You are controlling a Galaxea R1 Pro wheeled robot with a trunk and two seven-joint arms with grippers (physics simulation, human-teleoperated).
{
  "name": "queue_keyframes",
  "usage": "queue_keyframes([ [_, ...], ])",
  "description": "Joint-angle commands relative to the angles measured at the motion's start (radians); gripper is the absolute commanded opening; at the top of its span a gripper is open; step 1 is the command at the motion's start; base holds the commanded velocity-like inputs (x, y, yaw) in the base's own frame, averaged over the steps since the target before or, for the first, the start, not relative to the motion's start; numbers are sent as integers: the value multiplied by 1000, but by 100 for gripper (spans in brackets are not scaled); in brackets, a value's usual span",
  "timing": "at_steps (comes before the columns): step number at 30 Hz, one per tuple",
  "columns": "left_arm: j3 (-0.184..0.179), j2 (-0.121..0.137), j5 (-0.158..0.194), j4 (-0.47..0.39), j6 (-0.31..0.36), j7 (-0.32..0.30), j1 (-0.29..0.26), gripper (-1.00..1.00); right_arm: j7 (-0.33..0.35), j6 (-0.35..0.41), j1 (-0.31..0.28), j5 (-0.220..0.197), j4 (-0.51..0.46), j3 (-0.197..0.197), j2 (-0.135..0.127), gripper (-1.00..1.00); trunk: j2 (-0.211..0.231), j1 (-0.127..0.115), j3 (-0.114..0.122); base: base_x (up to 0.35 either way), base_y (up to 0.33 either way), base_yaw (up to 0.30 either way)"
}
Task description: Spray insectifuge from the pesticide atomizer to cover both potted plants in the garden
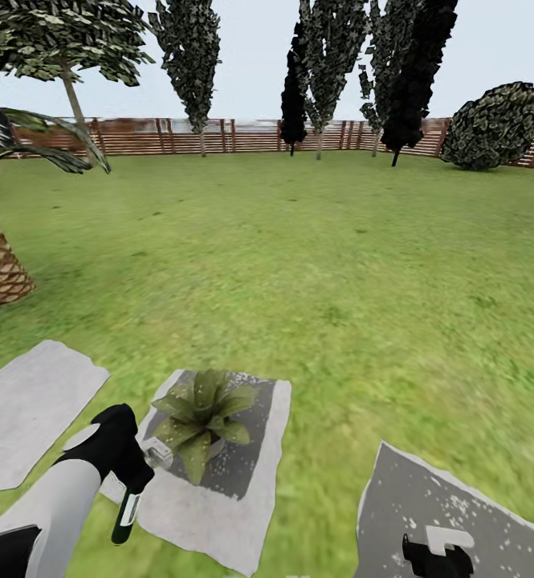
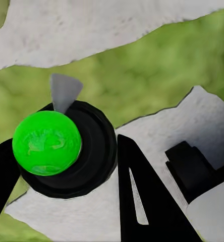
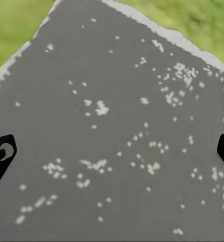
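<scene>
Head view: pesticide atomizer (image 1: 130, 502) hangs clenched in the left gripper (image 1: 134, 474), just beside the potted plant (image 1: 202, 417) on its stepping stone (image 1: 242, 514). Right gripper (image 1: 437, 558) fingers spread, empty. Misaimed nozzle could leave leaves uncovered.

No legible text, labels, brand marks, numbers or signs in any view. Surfaces checked: wooden fence (image 1: 218, 136), grey stepping stones (image 1: 26, 409), pesticide atomizer (image 1: 130, 502). All are unmarked. The pale flecks on the dark stone (image 3: 117, 151) under the right wrist camera are surface speckle, not characters.
</scene>
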Motion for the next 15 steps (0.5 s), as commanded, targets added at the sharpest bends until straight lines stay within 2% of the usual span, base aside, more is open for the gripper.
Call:
queue_keyframes([
  [1, 6, -1, -8, -2, 6, -6, -1, -100, -4, -3, -1, 11, 2, -7, 0, 100, 0, 0, -1, 191, -227, 0],
  [5, 3, 1, -8, -2, 6, -5, -1, -100, -4, -2, -1, 10, 1, -7, 0, 100, 0, 0, -1, 226, -188, 0],
  [8, 3, 4, -8, 0, 6, -5, 2, -100, -4, -2, -1, 9, 0, -7, 0, 100, 0, 0, -1, 61, -42, 14],
  [15, 5, 5, -8, 13, 6, -2, 7, -100, -4, -3, -1, 9, 0, -7, 1, 100, 0, 0, -1, 4, -3, 234],
])
